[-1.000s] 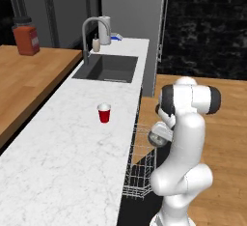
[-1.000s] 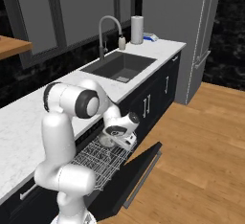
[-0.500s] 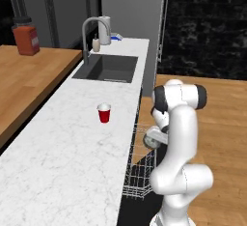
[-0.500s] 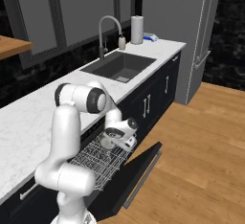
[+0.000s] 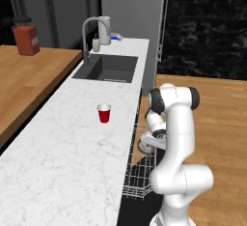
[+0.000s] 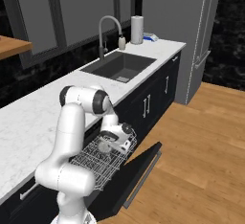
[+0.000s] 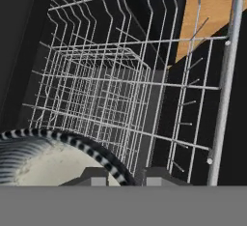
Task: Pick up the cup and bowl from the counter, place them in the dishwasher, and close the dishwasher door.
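Note:
The red cup (image 5: 104,113) stands upright on the white marble counter (image 5: 62,157), to the left of the arm. My gripper (image 5: 154,141) (image 6: 114,142) is shut on the rim of the grey bowl (image 5: 145,146) (image 6: 105,146) and holds it low over the dishwasher's white wire rack (image 5: 140,176) (image 6: 91,163). In the hand view the bowl (image 7: 43,162) fills the lower left, its striped rim passing between my gripper's (image 7: 126,177) tips, with the rack (image 7: 120,90) close beneath. The black dishwasher door (image 6: 139,170) hangs open toward the floor.
A dark sink (image 5: 108,68) with a curved faucet (image 5: 87,34) lies at the counter's far end, a paper roll (image 6: 137,29) beside it. A red-orange container (image 5: 26,39) stands on the brown wooden surface. A grey fridge (image 6: 191,36) stands at the right.
The arm has brought the bowl down and in toward the wire rack. The cup has not moved.

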Available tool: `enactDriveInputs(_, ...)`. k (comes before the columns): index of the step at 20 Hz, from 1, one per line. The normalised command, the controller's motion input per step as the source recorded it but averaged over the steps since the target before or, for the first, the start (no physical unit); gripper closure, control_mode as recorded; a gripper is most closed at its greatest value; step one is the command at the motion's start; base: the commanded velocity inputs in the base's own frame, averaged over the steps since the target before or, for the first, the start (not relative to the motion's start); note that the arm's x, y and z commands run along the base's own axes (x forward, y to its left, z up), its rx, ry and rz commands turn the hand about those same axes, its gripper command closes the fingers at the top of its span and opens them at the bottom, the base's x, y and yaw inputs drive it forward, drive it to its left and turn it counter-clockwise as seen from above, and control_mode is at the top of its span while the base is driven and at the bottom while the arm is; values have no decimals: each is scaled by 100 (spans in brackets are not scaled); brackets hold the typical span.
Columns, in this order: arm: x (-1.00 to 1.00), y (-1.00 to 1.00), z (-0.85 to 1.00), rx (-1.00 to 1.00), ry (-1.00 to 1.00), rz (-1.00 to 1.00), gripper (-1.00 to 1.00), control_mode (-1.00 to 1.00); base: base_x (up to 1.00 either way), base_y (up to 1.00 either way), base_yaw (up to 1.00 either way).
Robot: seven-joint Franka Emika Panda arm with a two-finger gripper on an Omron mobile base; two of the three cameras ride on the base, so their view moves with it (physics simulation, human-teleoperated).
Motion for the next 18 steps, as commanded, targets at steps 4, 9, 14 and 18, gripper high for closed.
enactDriveInputs(4, 23, 0, -68, -2, -4, 6, 100, -100, 0, 0, 0)
enactDriveInputs(9, 18, -2, -80, -3, -4, 5, 100, -100, 0, 0, 0)
enactDriveInputs(14, 16, -19, -77, -1, 0, 4, 100, -100, 0, 0, 0)
enactDriveInputs(18, 7, -51, -80, -3, 1, 3, 100, -100, 0, 0, 0)
